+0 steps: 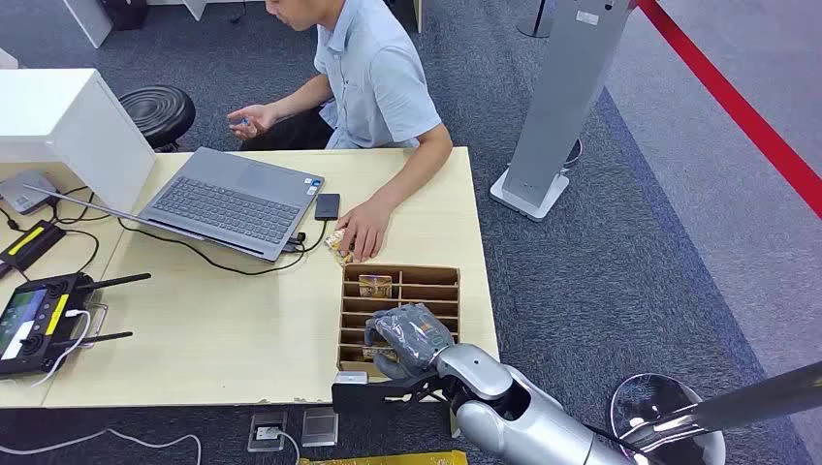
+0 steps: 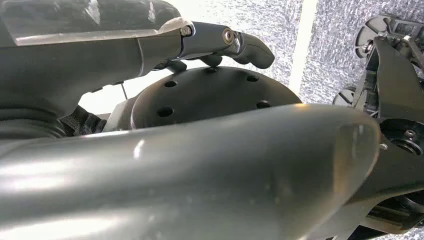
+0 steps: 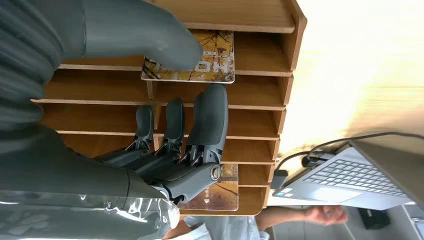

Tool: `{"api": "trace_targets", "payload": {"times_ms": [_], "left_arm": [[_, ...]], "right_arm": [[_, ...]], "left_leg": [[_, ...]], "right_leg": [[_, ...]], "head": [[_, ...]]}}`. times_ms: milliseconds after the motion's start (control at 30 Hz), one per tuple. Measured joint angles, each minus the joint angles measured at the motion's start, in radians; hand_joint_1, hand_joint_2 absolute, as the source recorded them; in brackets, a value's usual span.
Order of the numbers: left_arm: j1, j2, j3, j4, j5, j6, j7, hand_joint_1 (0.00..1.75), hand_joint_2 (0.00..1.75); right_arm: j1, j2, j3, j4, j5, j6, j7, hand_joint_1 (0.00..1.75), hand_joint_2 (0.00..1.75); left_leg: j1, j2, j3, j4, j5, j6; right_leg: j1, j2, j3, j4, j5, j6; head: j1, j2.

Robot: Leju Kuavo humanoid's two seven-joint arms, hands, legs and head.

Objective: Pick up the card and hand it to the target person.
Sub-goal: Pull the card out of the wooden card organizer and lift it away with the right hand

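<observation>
The pale wooden tabletop carries an open grey laptop, a dark phone just beside it, and a black handheld controller with antennas near its left edge. A person in a light blue shirt sits at the far side, one hand resting flat on the tabletop on a small patterned packet.

At the near edge stands a brown slotted card rack — rows of narrow wooden shelves. The right hand reaches over its near rows on a silver arm, fingers bent across the shelves and apart from the thumb. The thumb tip lies on a card with an autumn-tree print and pale upside-down letters, partly covered — they cannot be read for sure. The card is not pinched. Another card sits in a far slot.

The left hand hangs by dark body parts; its fingers lie extended, holding nothing.
</observation>
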Motion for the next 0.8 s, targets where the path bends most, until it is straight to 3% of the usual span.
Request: {"api": "trace_targets", "payload": {"times_ms": [233, 433, 800], "left_arm": [[0.0, 0.0, 0.0, 0.0, 0.002, 0.001, -0.003, 0.0, 0.0], [0.001, 0.0, 0.0, 0.0, 0.002, 0.006, -0.008, 0.0, 0.0], [0.001, -0.001, 0.0, 0.0, 0.003, 0.005, -0.012, 0.0, 0.0]], "right_arm": [[-0.015, 0.014, 0.024, 0.022, -0.008, -0.009, -0.009, 1.11, 1.75], [-0.03, 0.024, 0.036, 0.04, -0.02, -0.018, -0.014, 1.74, 1.75], [-0.048, 0.035, 0.051, 0.069, -0.008, -0.079, -0.038, 1.75, 1.75]], "left_leg": [[0.0, 0.0, 0.0, 0.0, 0.0, 0.0], [0.0, 0.0, 0.0, 0.0, 0.0, 0.0], [0.0, -0.001, -0.003, 0.0, 0.0, 0.0]], "right_leg": [[0.0, 0.0, 0.0, 0.0, 0.0, 0.0], [0.0, 0.0, 0.0, 0.0, 0.0, 0.0], [0.0, 0.0, -0.002, 0.0, 0.0, 0.0]], "head": [[-0.001, 0.0], [-0.001, 0.0], [0.0, 0.0]]}}
